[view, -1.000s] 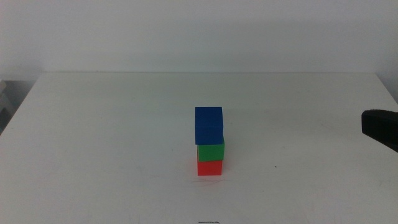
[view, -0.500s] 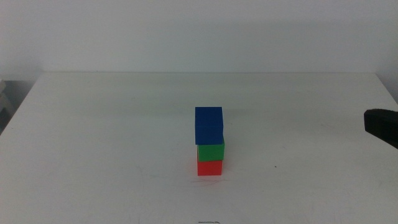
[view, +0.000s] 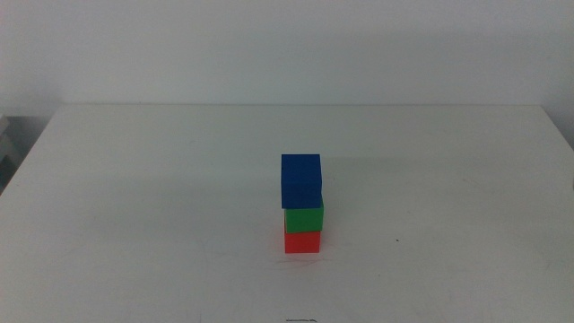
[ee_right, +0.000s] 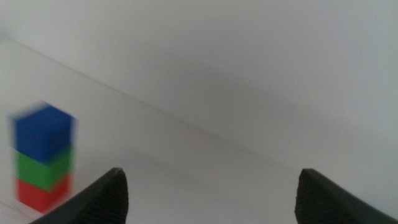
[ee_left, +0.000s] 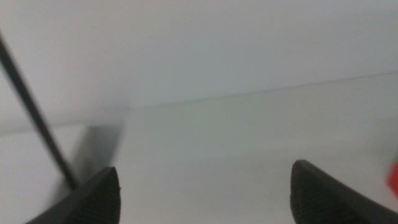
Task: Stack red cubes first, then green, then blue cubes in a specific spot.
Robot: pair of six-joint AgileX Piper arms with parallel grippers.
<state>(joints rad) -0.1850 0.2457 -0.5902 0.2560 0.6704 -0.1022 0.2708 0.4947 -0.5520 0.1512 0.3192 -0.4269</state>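
Note:
A three-cube tower stands on the white table [view: 161, 179], slightly right of centre. The red cube [view: 302, 242] is at the bottom, the green cube [view: 304, 217] sits on it, and the blue cube [view: 300, 180] tops the stack, shifted a little to the left. Neither arm shows in the middle view. In the right wrist view my right gripper [ee_right: 208, 196] is open and empty, with the blue cube [ee_right: 42, 133], green cube [ee_right: 42, 170] and red cube [ee_right: 38, 193] off to one side. My left gripper [ee_left: 205, 196] is open and empty; a red sliver [ee_left: 393, 177] shows at the picture's edge.
The white wall [view: 287, 45] rises behind the table's far edge. A thin dark cable [ee_left: 34, 112] crosses the left wrist view.
The right arm's dark gripper, visible at the right edge of the middle view earlier, has drawn back out of that view. The stack has not moved.

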